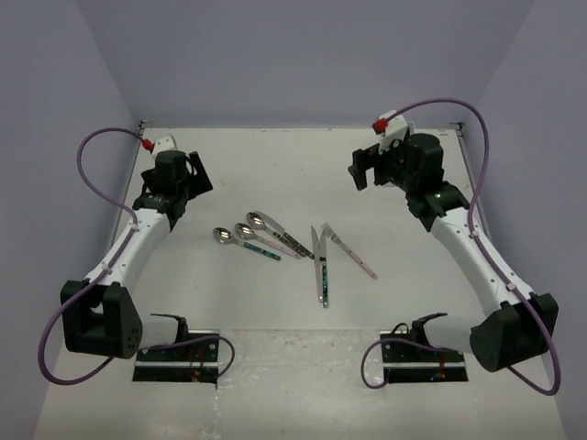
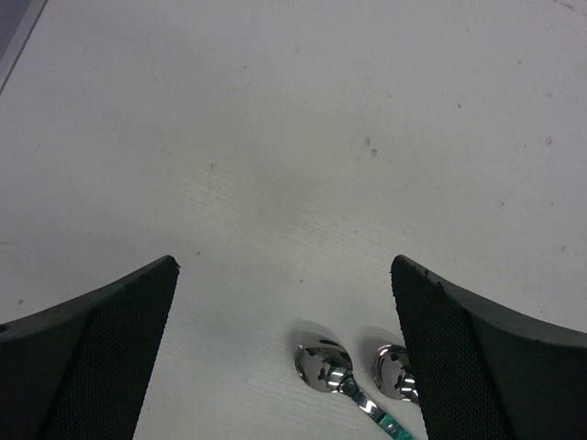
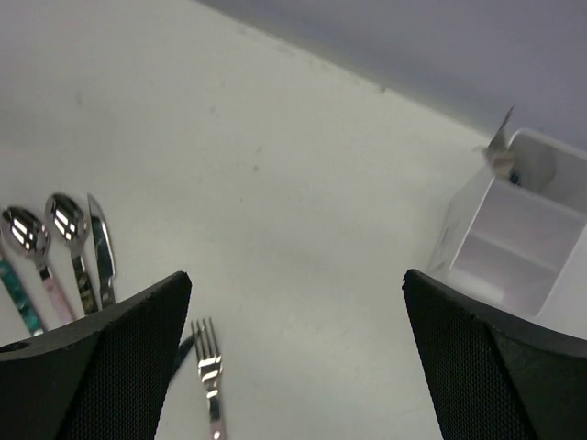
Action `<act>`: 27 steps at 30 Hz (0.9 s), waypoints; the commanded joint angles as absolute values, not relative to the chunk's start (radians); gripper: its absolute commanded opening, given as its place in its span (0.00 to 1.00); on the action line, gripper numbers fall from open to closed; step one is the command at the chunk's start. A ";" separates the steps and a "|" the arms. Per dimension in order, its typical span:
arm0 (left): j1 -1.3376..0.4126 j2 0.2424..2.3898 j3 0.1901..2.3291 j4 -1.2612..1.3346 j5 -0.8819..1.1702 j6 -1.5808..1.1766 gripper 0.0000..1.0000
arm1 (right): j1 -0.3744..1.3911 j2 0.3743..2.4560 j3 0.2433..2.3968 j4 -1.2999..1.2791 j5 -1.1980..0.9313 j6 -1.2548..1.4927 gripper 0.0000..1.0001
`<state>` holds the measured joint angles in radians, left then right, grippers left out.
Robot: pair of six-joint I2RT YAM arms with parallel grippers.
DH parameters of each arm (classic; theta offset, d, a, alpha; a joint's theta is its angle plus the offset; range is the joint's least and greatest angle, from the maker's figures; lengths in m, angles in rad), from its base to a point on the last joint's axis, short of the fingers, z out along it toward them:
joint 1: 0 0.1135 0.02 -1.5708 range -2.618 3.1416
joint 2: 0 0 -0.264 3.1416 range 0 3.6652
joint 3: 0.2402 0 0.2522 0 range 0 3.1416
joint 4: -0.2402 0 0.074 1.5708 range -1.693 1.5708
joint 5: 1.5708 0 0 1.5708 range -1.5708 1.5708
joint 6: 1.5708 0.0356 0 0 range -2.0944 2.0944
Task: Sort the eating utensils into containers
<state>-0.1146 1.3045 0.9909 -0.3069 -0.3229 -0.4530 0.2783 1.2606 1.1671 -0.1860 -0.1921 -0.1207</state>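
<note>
Several utensils lie mid-table: a teal-handled spoon (image 1: 223, 236), a pink-handled spoon (image 1: 244, 230), a dark patterned utensil (image 1: 280, 236), a teal-handled knife (image 1: 322, 266) and a pink-handled fork (image 1: 351, 254). My left gripper (image 1: 188, 174) is open and empty, back left of the spoons; its view (image 2: 284, 263) shows two spoon bowls (image 2: 323, 364) below the fingers. My right gripper (image 1: 363, 170) is open and empty, behind the fork. Its view (image 3: 297, 275) shows the fork (image 3: 209, 362), the spoons (image 3: 66, 218) and the white cutlery holder (image 3: 509, 243) at right, with a blurred metal tip sticking out. The holder is mostly hidden behind the right gripper in the top view.
The grey back wall (image 3: 413, 46) runs just behind the holder. Side walls close the table on the left (image 1: 55, 183) and right (image 1: 541, 165). Both arm bases (image 1: 174, 348) sit at the near edge.
</note>
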 commanded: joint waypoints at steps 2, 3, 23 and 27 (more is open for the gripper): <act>-0.135 1.275 0.974 -0.321 -0.342 -0.489 1.00 | 0.353 1.275 1.105 -0.495 -0.023 -0.037 0.99; -0.141 1.272 0.970 -0.328 -0.344 -0.495 1.00 | 0.370 1.282 1.100 -0.523 -0.028 -0.025 0.99; -0.152 1.118 0.857 -0.425 -0.365 -0.588 1.00 | 0.518 1.753 1.118 -0.704 0.021 0.169 0.95; -0.152 1.127 0.877 -0.433 -0.387 -0.580 1.00 | 0.529 1.815 1.135 -0.735 0.102 0.183 0.74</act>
